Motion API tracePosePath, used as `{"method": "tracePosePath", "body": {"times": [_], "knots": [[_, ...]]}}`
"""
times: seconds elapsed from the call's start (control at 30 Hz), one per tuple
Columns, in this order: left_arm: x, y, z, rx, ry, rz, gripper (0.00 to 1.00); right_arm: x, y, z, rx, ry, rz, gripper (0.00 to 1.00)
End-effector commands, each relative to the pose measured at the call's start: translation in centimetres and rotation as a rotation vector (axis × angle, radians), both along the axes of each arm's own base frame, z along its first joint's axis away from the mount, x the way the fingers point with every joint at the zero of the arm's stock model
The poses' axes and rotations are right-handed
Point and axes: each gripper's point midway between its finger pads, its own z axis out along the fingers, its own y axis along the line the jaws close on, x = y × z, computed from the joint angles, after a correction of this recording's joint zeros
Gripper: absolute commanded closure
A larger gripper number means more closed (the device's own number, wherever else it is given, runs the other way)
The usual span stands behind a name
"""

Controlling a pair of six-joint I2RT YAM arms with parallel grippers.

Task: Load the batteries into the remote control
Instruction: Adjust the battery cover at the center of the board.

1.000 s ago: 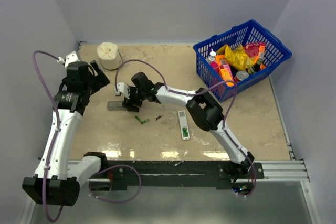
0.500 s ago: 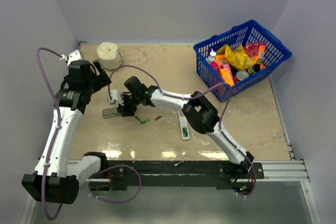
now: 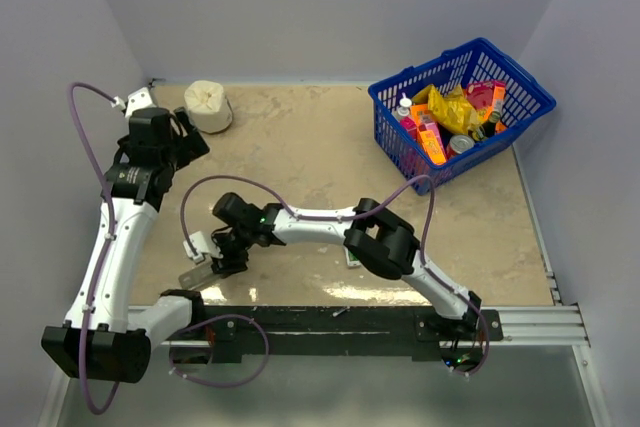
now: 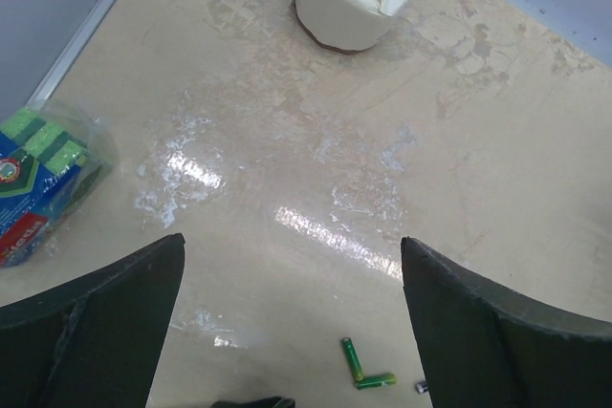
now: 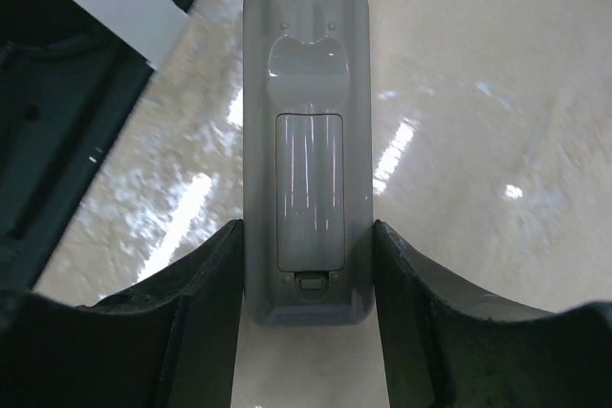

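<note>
1. Pack (image 4: 33, 174) of green sponges, wrapped, far left by the table (image 3: 300, 137) edge.
2. Left gripper (image 4: 292, 246): raised over the table, fingers spread wide, nothing between them.
3. Remote (image 5: 306, 140): grey-white, back up, cover in place; at the table's near left corner, beside the left arm's base.
4. Right gripper (image 5: 306, 226): both fingers pressed on the remote's long sides.
5. Roll (image 3: 208, 105): upright, far left corner.
6. Batteries (image 4: 352, 358): two green ones touching in an L, one dark one just beside, loose mid-table.
7. Basket (image 3: 428, 67): blue, full of packets, far right.
</note>
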Motion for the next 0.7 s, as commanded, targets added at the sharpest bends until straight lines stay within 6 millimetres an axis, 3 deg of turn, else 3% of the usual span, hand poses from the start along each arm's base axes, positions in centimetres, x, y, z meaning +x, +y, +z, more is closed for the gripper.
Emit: {"method": "tracePosePath", "body": {"times": [0.0,0.1,0.17,0.23,0.27,0.33,0.37,0.4,0.47,0.53,0.67], "knots": [[0.2,1.4,3.4,0.068,-0.071,0.043,0.01,-2.6,1.5,4.5,0.125,-0.036,0.09,1.0],[0.0,1.7,4.5,0.085,-0.085,0.056,0.01,-4.4,1.3,4.9,0.14,-0.051,0.142,1.0],[-0.1,1.8,4.7,0.093,-0.088,0.057,0.01,-4.9,0.6,4.6,0.129,-0.045,0.153,1.0],[-0.1,1.6,4.8,0.09,-0.095,0.05,0.01,-4.9,0.2,5.5,0.145,-0.059,0.15,1.0],[-0.3,1.6,4.9,0.085,-0.102,0.047,0.01,-5.1,-0.5,5.1,0.131,-0.06,0.151,1.0],[-0.3,1.4,4.7,0.081,-0.104,0.04,0.01,-5.2,-1.3,6.0,0.135,-0.068,0.148,1.0],[-0.4,1.4,4.8,0.079,-0.108,0.038,0.01,-5.4,-2.2,5.3,0.112,-0.068,0.142,1.0],[-0.4,1.3,4.9,0.077,-0.113,0.035,0.01,-5.3,-2.6,6.4,0.124,-0.081,0.134,1.0],[-0.6,1.3,5.0,0.076,-0.117,0.031,0.01,-5.2,-4.4,5.5,0.077,-0.085,0.11,1.0],[-0.6,1.1,5.0,0.074,-0.12,0.024,0.01,-4.6,-5.4,6.8,0.083,-0.094,0.074,1.0],[-0.5,0.6,4.4,0.062,-0.121,-0.005,0.01,-3.2,-7.8,6.6,0.048,-0.072,-0.045,1.0]]}}
